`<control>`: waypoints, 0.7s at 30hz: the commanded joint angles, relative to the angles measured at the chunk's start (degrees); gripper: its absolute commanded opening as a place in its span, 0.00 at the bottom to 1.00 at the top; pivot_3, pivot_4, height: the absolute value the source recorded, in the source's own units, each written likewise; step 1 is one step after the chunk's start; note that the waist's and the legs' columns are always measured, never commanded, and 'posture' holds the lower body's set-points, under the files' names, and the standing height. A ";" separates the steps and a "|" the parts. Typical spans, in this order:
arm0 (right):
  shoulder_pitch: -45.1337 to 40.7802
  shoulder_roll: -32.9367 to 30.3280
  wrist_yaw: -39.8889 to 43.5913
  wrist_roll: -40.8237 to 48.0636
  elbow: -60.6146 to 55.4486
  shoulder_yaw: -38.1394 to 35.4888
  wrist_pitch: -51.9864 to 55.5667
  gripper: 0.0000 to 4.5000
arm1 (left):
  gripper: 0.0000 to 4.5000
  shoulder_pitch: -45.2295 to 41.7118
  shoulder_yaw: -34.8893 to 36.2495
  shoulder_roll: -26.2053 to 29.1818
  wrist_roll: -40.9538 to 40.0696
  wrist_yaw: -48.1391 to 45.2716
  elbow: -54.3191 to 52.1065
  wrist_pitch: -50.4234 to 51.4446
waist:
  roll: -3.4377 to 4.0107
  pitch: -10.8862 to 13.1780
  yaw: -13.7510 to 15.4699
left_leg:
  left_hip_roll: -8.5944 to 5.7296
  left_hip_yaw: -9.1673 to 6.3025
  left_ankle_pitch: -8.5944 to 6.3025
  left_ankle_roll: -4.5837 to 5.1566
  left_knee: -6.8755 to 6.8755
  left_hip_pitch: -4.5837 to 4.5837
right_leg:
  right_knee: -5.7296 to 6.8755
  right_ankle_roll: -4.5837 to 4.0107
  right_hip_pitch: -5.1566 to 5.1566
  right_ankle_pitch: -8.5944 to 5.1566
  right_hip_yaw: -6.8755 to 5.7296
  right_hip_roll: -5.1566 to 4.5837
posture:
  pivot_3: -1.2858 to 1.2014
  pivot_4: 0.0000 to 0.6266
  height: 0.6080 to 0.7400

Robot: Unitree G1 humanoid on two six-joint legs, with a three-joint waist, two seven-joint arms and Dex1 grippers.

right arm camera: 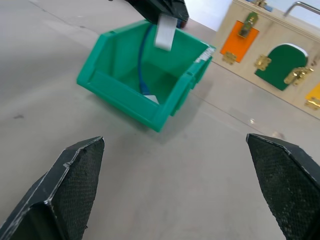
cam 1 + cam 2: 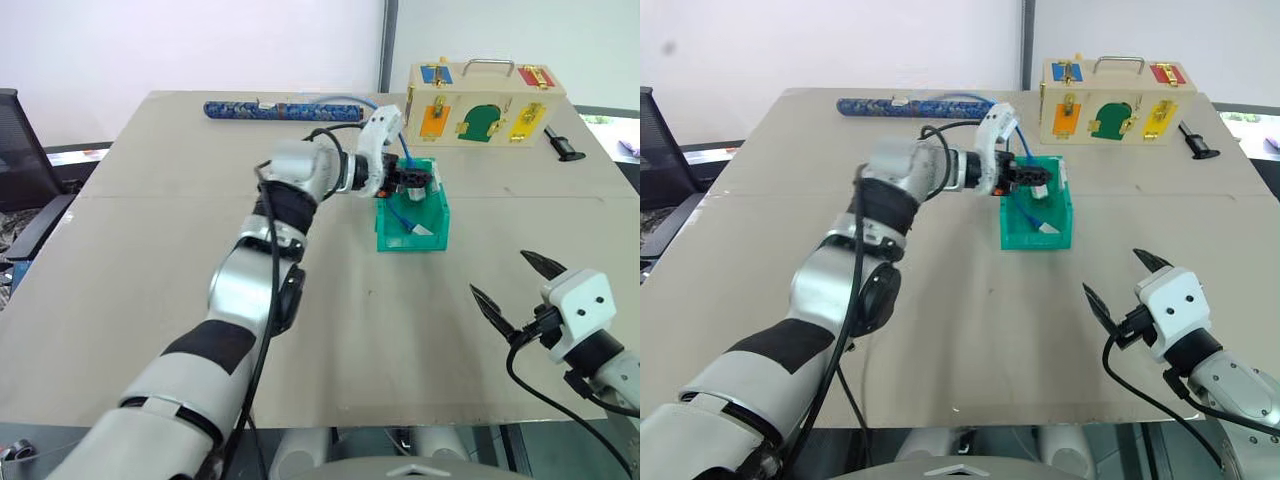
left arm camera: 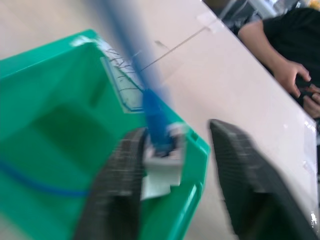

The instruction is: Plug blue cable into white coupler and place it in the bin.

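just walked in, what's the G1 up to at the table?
It's dropping off a plugged cable. The left tool is over the bin, fingers apart, with the white coupler against one finger and the blue cable plugged into it. Part of the cable already lies inside the bin. The right tool is open and empty, off to the robot's right above the table. A wooden box with coloured doors stands behind the bin.

The white coupler (image 3: 162,167), with the blue cable (image 3: 150,107) plugged in, is seen against one finger (image 3: 117,190) of the left hand (image 3: 200,185), above the bin (image 3: 60,125) at frame left; the fingers are parted.
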 commanded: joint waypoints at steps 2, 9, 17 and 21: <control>0.46 0.09 -0.75 0.54 -1.72 -0.13 -0.91 1.00 | 0.94 -4.14 3.90 3.13 -2.01 -3.75 1.98 4.33 | 0.03 0.05 -0.08 | 0.01 -0.02 0.00 0.00 -0.04 -0.02 | 0.02 0.00 -0.06 0.00 0.00 0.01 | 0.52 0.24 1.00; -0.99 -0.54 0.12 2.00 1.48 -1.42 -1.35 1.00 | 0.94 18.05 5.78 11.99 -8.03 -6.77 -38.04 9.85 | 0.20 0.12 -0.66 | 0.27 -0.08 0.00 -0.02 -0.09 0.12 | 0.12 -0.03 -0.06 0.01 0.23 0.00 | 0.52 0.24 1.00; -4.44 -4.52 4.62 6.32 8.93 -7.44 -3.71 1.00 | 0.97 49.92 12.80 24.41 -11.60 -12.43 -66.48 -5.07 | 0.22 0.16 0.91 | 0.34 0.12 0.13 -0.26 -0.12 0.19 | 0.06 -0.08 -0.08 0.02 0.49 -0.08 | 0.52 0.24 1.00; -4.65 -6.81 8.32 10.02 12.08 -11.60 -4.62 1.00 | 0.97 62.34 16.65 28.91 -11.23 -13.85 -72.46 -10.84 | 0.22 0.16 1.42 | 0.32 0.11 -0.01 -0.01 -0.06 0.22 | 0.04 -0.27 0.03 -0.09 0.42 -0.12 | 0.52 0.24 1.00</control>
